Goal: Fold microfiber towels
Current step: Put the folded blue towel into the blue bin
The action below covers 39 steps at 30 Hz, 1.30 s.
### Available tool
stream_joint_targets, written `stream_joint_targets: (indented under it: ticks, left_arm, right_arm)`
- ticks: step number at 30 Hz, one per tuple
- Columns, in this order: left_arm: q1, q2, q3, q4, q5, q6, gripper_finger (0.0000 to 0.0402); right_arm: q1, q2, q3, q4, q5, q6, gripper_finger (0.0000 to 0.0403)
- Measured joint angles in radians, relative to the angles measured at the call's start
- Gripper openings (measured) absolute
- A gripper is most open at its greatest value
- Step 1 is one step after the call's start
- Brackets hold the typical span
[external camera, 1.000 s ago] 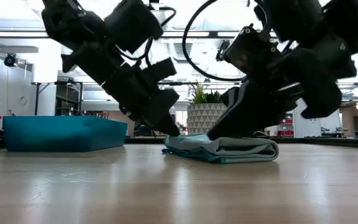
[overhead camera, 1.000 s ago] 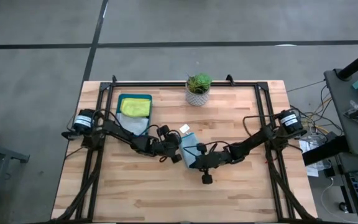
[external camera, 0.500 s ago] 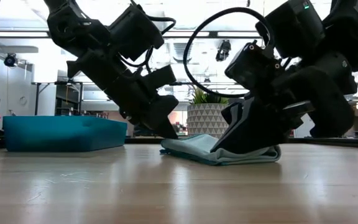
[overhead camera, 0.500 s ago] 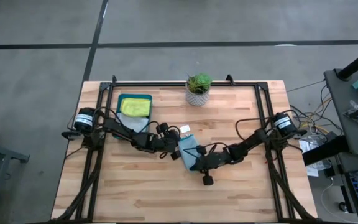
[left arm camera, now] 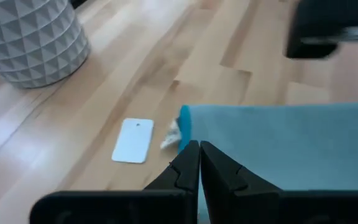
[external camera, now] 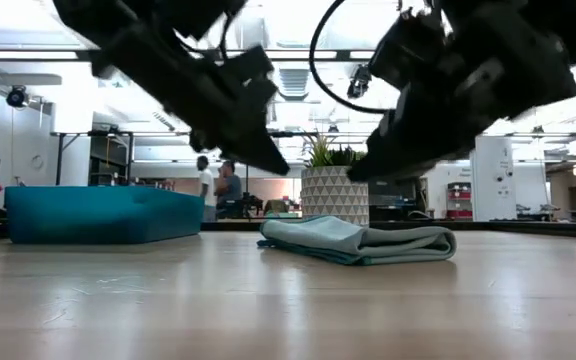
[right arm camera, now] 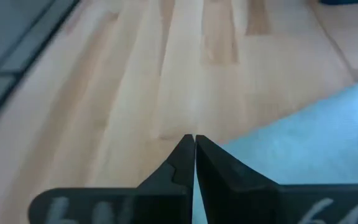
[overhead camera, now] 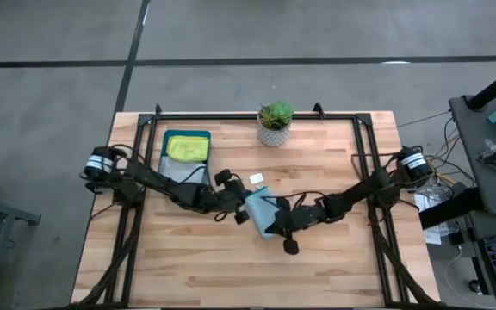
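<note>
Towel point(overhead camera: 261, 213) of light teal lies folded near the middle of the wooden worktop point(overhead camera: 334, 267), flat and thick at one end. Both pincers hang just above it, and neither one touches it. The left pincer point(left arm camera: 199, 151) has its fingers pressed together with nothing between them. The right pincer point(right arm camera: 195, 144) is pinched tight too, and empty. A white tag point(left arm camera: 133, 140) lies on the wood just beside the towel. A yellow towel point(overhead camera: 188, 149) sits in the teal tray point(overhead camera: 165, 136). A potted plant point(overhead camera: 275, 123) stands at the far edge.
</note>
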Motion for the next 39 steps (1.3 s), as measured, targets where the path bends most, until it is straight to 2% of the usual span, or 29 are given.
stream_joint_targets:
  ticks: [5, 9, 13, 16, 21, 25, 29, 35, 37, 39]
  left_arm:
    - [-0.052, -0.094, -0.001, -0.08, 0.002, 0.0, 0.0]
    - [-0.081, -0.189, -0.003, -0.162, 0.005, -0.007, 0.0]
    - [-0.105, -0.252, -0.006, -0.174, 0.005, -0.01, 0.0]
    - [-0.109, -0.272, -0.006, -0.169, 0.007, -0.011, 0.0]
    - [-0.104, -0.272, -0.006, -0.142, 0.005, -0.013, 0.0]
    - [-0.096, -0.254, -0.006, -0.144, 0.017, -0.042, 0.0004]
    - [-0.076, -0.232, -0.006, -0.135, 0.042, -0.118, 0.0044]
    - [-0.005, -0.132, 0.04, -0.124, 0.056, -0.168, 0.0149]
    - [0.032, -0.08, 0.08, -0.122, 0.107, -0.168, 0.0182]
    - [0.074, -0.029, 0.124, -0.13, 0.204, -0.169, 0.0212]
  right_arm:
    - [-0.03, -0.105, 0.004, -0.118, -0.031, 0.16, 0.0022]
    - [-0.08, -0.203, 0.034, -0.344, -0.073, 0.289, 0.0058]
    - [-0.15, -0.272, 0.067, -0.608, -0.081, 0.416, 0.0105]
    - [-0.191, -0.301, 0.068, -0.71, -0.092, 0.425, 0.0139]
    - [-0.25, -0.295, 0.057, -0.71, -0.096, 0.435, 0.0181]
    - [-0.287, -0.287, 0.055, -0.71, -0.095, 0.329, 0.0199]
    - [-0.301, -0.309, 0.054, -0.699, -0.094, 0.2, 0.02]
    - [-0.313, -0.319, 0.028, -0.641, -0.087, 0.09, 0.0199]
    - [-0.317, -0.32, 0.015, -0.624, -0.087, 0.075, 0.0199]
    - [-0.319, -0.32, 0.001, -0.62, -0.087, 0.071, 0.0199]
